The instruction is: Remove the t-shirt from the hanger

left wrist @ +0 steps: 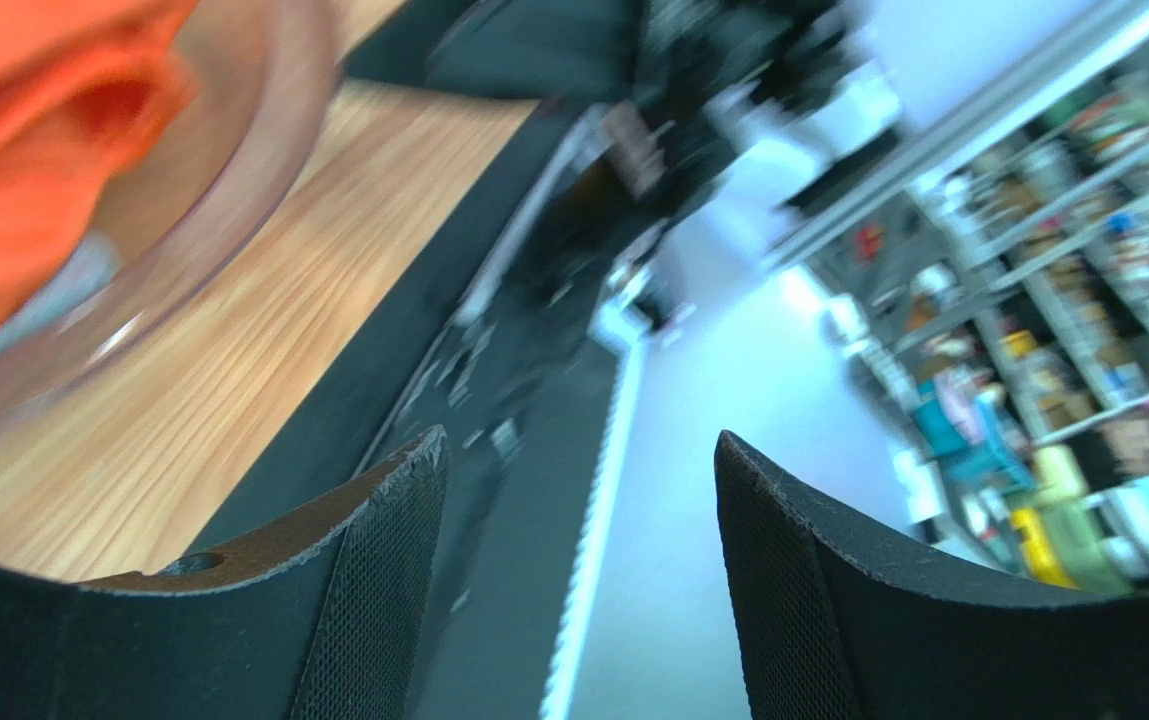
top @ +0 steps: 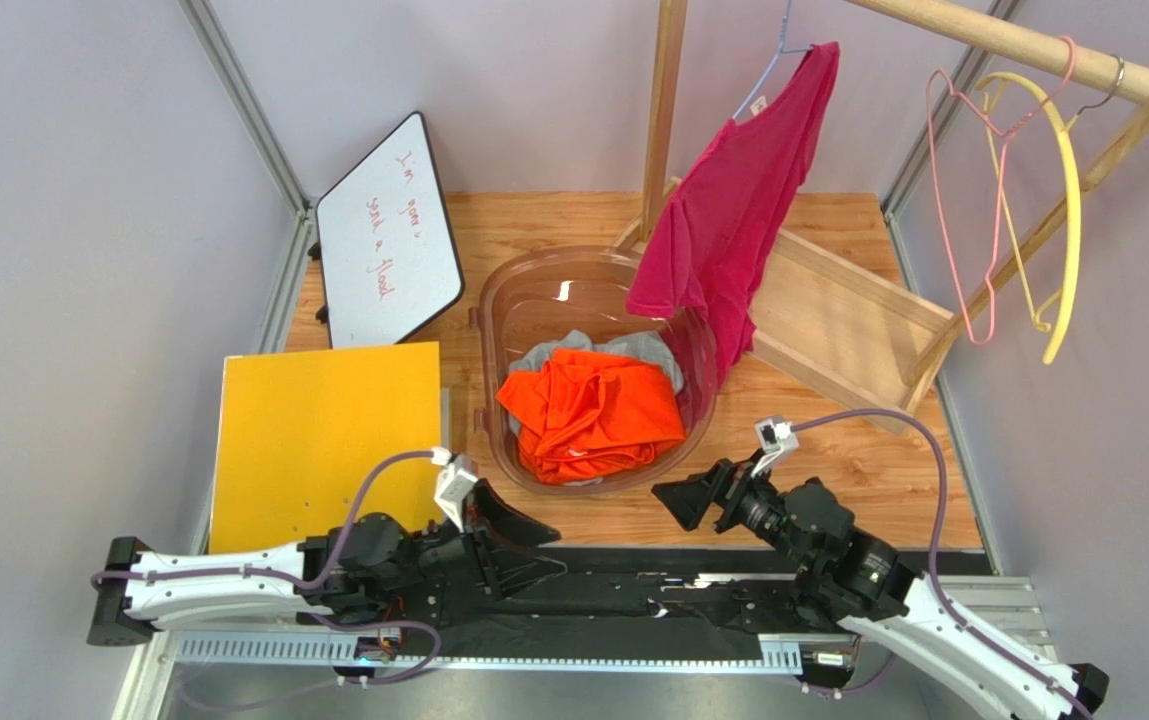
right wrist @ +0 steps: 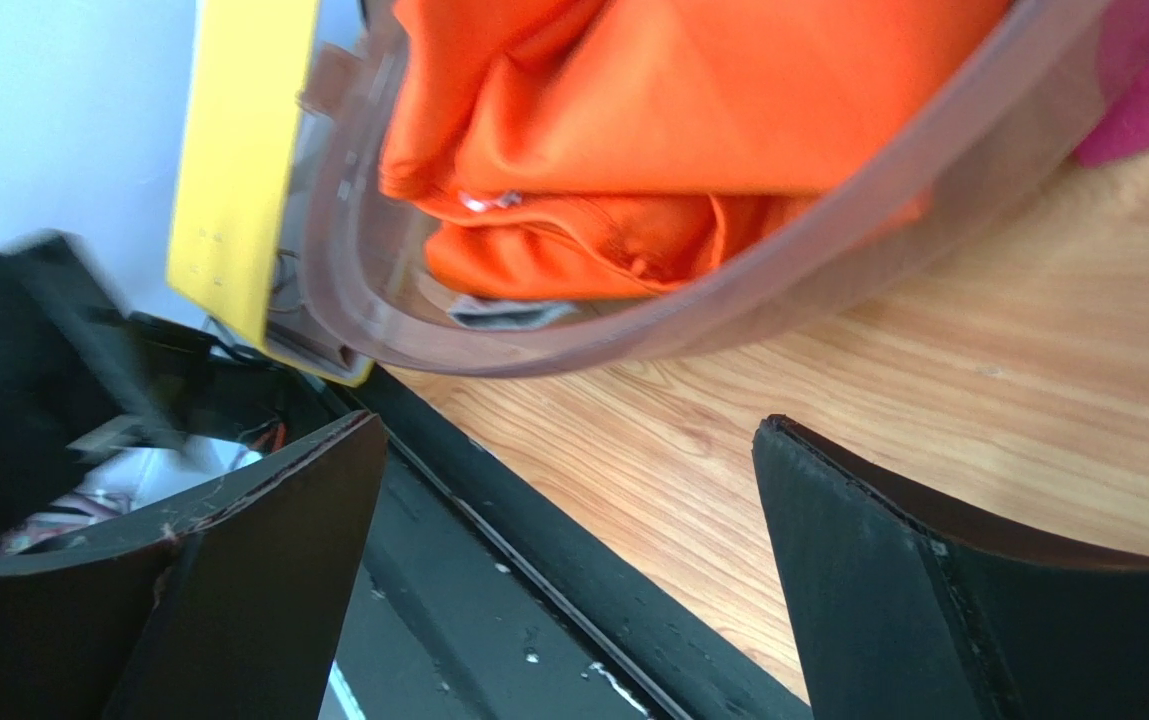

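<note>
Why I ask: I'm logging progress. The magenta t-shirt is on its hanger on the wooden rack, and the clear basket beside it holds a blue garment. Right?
Not quite. The garment in the clear basket is orange, not blue; the top external view shows it. The magenta t-shirt is indeed on its hanger on the wooden rack.

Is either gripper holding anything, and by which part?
Nothing is held: the left gripper and right gripper are both open and empty; the t-shirt hangs on its hanger.

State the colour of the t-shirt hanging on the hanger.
The hanging t-shirt is plain magenta pink; the top external view shows it best.
</note>
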